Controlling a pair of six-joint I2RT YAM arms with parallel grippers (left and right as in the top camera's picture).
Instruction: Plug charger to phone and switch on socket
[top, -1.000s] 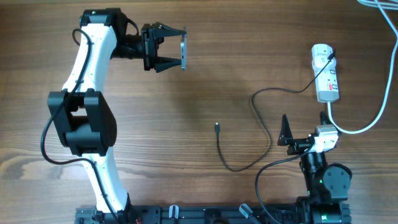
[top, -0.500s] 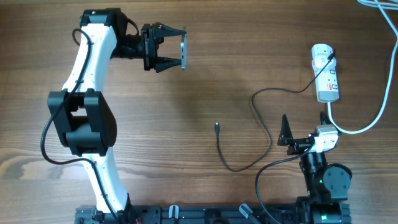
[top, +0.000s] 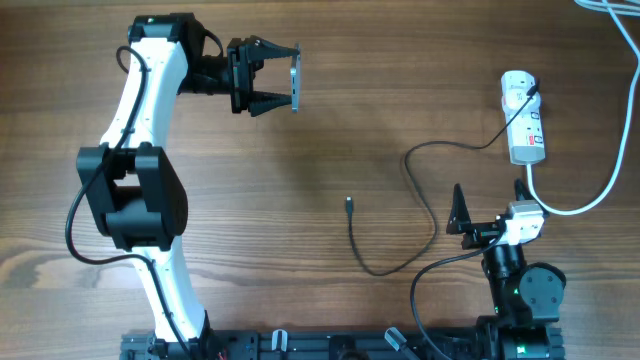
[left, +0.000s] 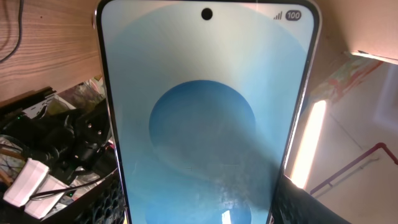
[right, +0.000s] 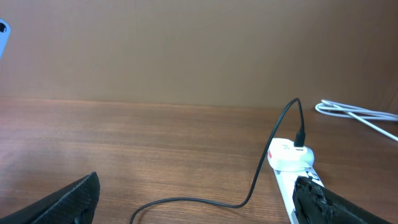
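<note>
The phone (top: 296, 82) is held on edge above the table at the upper left by my left gripper (top: 288, 78), which is shut on it. In the left wrist view its turquoise screen (left: 205, 118) fills the frame between the fingers of the left gripper (left: 202, 210). The charger (top: 425, 200) runs from the socket (top: 525, 135) in a loop, and its small plug (top: 349, 204) lies free mid-table. My right gripper (top: 488, 203) is open and empty, just below the socket. The right wrist view shows the right gripper (right: 199, 202), the charger (right: 273, 149) and the socket (right: 289, 158).
A thicker white cord (top: 600, 190) leaves the socket and curves up along the table's right edge; it also shows in the right wrist view (right: 354, 112). Both arm bases stand at the table's front edge.
</note>
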